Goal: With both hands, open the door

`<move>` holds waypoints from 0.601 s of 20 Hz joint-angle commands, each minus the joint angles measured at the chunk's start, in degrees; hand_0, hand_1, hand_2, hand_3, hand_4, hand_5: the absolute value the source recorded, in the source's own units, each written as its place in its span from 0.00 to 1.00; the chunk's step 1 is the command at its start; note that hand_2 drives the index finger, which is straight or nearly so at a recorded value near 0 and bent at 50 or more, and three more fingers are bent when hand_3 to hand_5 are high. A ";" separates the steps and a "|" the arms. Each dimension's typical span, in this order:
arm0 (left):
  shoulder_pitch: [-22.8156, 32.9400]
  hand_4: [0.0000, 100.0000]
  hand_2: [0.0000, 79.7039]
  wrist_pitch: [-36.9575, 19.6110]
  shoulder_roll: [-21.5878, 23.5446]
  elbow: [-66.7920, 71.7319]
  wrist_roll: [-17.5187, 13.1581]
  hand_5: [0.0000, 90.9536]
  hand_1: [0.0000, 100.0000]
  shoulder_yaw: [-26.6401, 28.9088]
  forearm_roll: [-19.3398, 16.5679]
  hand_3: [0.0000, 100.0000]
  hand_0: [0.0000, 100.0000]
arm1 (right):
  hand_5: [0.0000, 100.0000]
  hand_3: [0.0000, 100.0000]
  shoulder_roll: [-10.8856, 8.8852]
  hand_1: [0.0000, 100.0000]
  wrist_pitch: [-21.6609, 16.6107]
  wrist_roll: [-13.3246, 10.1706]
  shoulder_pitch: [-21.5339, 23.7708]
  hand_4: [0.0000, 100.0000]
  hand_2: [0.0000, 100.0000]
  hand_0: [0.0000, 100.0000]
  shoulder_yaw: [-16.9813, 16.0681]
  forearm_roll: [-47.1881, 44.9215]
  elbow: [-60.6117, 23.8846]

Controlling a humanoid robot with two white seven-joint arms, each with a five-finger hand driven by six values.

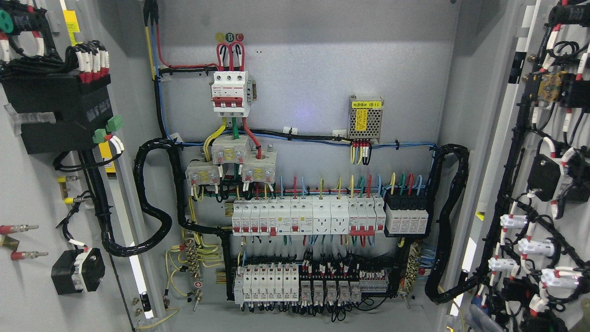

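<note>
Both doors of a grey electrical cabinet stand swung wide. The left door (27,193) shows its inner face with black modules and wiring. The right door (553,184) shows its inner face with several white and black components on black cables. Between them the cabinet's back panel (299,69) is fully exposed. Only part of my right hand appears, at the bottom right edge of the head view.
On the back panel sit a red-and-white main breaker (230,92), a metal power supply with a yellow label (365,117), and two rows of white breakers (304,216). Black corrugated cable loops (152,198) hang at both sides of the opening.
</note>
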 commanded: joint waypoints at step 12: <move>1.51 0.00 0.00 8.31 -1.23 0.08 -5.79 0.00 0.56 14.60 11.62 0.00 0.12 | 0.00 0.00 0.61 0.50 -5.02 0.02 1.36 0.00 0.04 0.00 -5.68 -0.34 -0.06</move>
